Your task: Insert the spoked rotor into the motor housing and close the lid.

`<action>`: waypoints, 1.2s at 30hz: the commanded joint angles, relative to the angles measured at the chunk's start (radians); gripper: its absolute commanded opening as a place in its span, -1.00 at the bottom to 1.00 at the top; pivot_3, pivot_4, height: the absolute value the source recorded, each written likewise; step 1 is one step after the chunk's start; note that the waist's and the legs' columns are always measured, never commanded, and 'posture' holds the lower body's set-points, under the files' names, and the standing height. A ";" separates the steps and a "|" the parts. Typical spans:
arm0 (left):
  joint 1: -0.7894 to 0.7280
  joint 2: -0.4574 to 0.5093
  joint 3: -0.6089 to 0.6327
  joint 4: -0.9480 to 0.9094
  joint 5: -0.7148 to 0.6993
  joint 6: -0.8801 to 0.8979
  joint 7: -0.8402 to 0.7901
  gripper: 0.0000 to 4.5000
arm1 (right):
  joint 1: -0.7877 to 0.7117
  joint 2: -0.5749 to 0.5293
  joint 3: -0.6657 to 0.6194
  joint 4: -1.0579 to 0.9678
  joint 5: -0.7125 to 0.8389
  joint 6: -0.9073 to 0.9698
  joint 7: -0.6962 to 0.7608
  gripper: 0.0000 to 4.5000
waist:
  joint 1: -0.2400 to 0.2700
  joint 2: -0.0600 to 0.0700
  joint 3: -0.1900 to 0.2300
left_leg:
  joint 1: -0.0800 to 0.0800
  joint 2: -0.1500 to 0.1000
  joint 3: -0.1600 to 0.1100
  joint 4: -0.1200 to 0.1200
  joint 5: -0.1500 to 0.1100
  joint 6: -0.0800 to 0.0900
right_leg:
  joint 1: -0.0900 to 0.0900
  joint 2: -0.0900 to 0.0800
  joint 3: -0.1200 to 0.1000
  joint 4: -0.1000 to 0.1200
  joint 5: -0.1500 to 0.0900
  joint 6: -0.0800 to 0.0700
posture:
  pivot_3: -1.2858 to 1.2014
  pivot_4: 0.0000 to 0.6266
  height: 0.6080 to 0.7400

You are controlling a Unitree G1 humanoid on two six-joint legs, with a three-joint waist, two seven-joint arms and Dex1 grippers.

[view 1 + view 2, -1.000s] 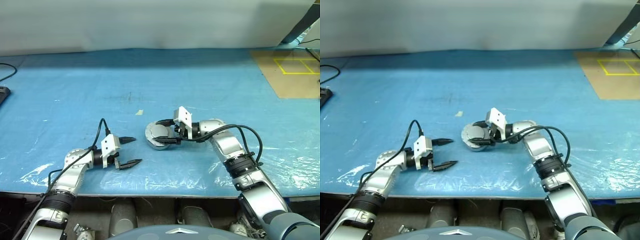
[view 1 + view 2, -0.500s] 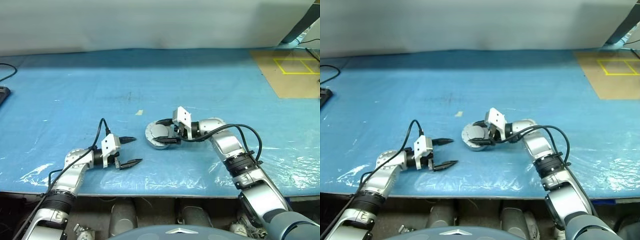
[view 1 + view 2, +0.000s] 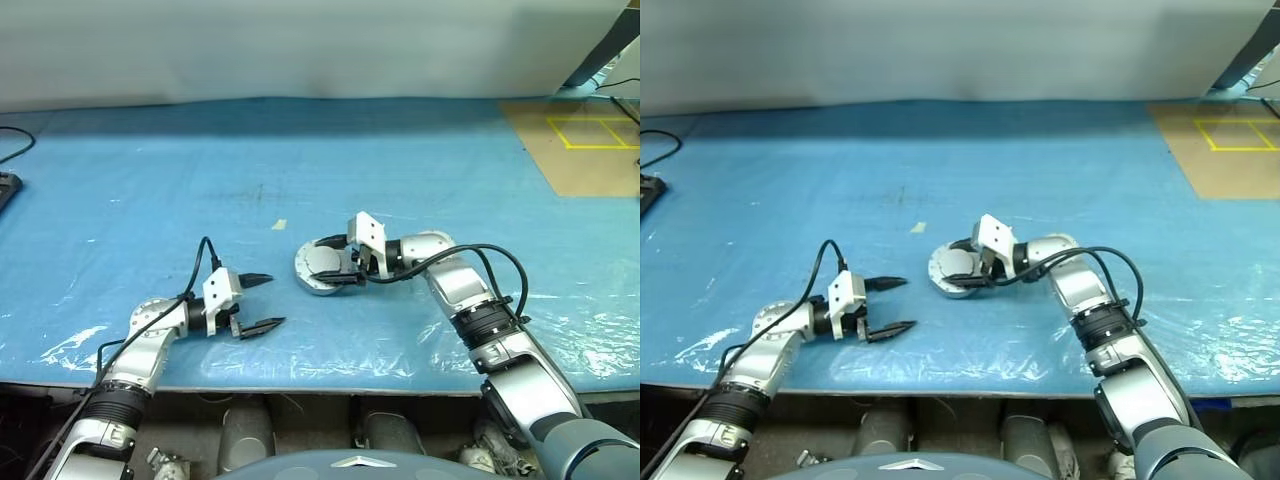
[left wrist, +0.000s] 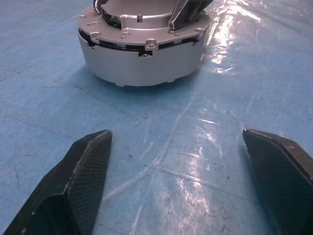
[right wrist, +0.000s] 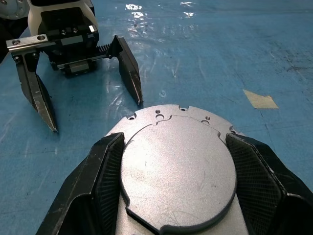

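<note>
Two pincers work over the blue-covered table (image 3: 420, 160), and the motor housing (image 4: 142, 61) serves as the landmark between them. Nearest, on the robot's left of the housing and apart from it, the left pincer (image 3: 262, 301) hovers just above the table with its black fingers spread wide and nothing between them. The housing itself sits flat on the table, and the lid (image 5: 178, 164) lies down on top of it, so the casing looks closed; a dark seam runs around the side where the two halves meet. The right pincer (image 5: 178, 171) reaches in from the robot's right, its fingers straddling the casing with one at each side of the lid's rim, seemingly clamped on it.

I judge the closing step to be in hand or just finished. The next move calls for pressing the lid fully home, then letting go without dragging the housing.

As for contents, the spoked rotor cannot be seen; presumably it sits inside the shut casing, though that is hidden. Beyond the housing lies a small pale scrap (image 3: 279, 224).
</note>
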 commanded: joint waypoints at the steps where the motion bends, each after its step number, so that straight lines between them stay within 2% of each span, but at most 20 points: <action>1: 0.004 0.009 0.000 -0.047 -0.012 0.013 0.002 1.00 | 0.000 -0.012 0.007 0.021 -0.042 0.018 -0.031 0.33 | 0.000 0.000 0.000 | 0.000 0.000 0.000 0.000 0.000 0.000 | 0.000 0.000 0.000 0.000 0.000 0.000 | 0.03 -0.52 1.00; 22: -0.005 0.006 0.002 -0.014 -0.005 -0.002 -0.003 1.00 | 0.017 -0.001 0.044 0.039 -0.066 0.064 -0.093 0.33 | -0.001 0.000 0.000 | 0.005 0.000 0.000 0.000 0.000 0.000 | 0.005 0.000 0.001 0.000 0.000 0.000 | 0.03 -0.52 1.00; 36: -0.011 -0.003 0.025 -0.084 -0.041 0.089 0.032 1.00 | 0.031 -0.032 0.080 0.052 -0.092 0.078 -0.088 0.33 | -0.002 -0.001 -0.001 | 0.009 0.000 0.000 -0.002 0.000 0.000 | 0.008 0.000 0.001 -0.001 0.000 0.000 | 0.03 -0.52 1.00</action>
